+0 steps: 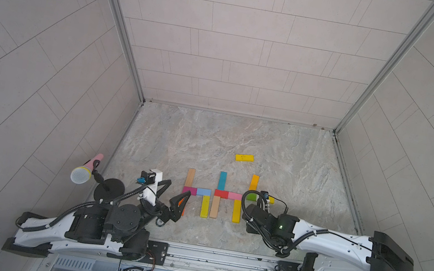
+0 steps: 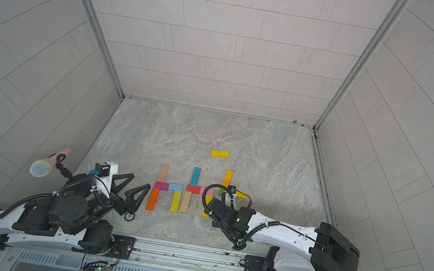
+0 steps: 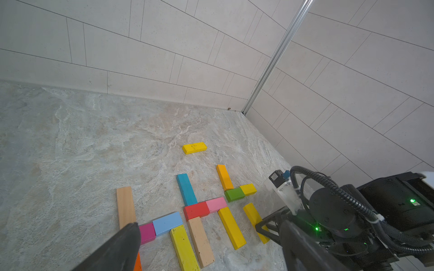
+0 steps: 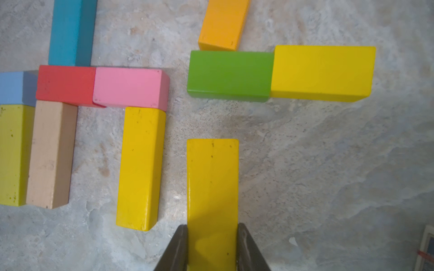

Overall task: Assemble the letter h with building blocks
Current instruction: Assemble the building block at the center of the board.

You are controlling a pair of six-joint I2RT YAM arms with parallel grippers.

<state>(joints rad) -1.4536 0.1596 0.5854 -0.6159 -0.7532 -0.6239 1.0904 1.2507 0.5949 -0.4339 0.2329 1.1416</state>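
Building blocks lie flat in three groups across the floor. The left group has a wood block (image 1: 190, 177), magenta, light blue, orange and yellow-green ones. The middle group has teal (image 1: 222, 180), red, pink (image 4: 130, 88), wood and yellow. At the right an orange block (image 4: 223, 23) meets a green block (image 4: 230, 75) joined to a short yellow one (image 4: 321, 72). My right gripper (image 4: 212, 226) is shut on a long yellow block (image 4: 212, 178) lying just short of the green one. My left gripper (image 2: 141, 180) hangs open beside the left group, holding nothing.
A long yellow block (image 1: 244, 157) lies alone farther back on the floor. A microphone (image 1: 84, 170) on a round stand sits by the left wall. Tiled walls enclose three sides, and a metal rail (image 1: 219, 257) runs along the front.
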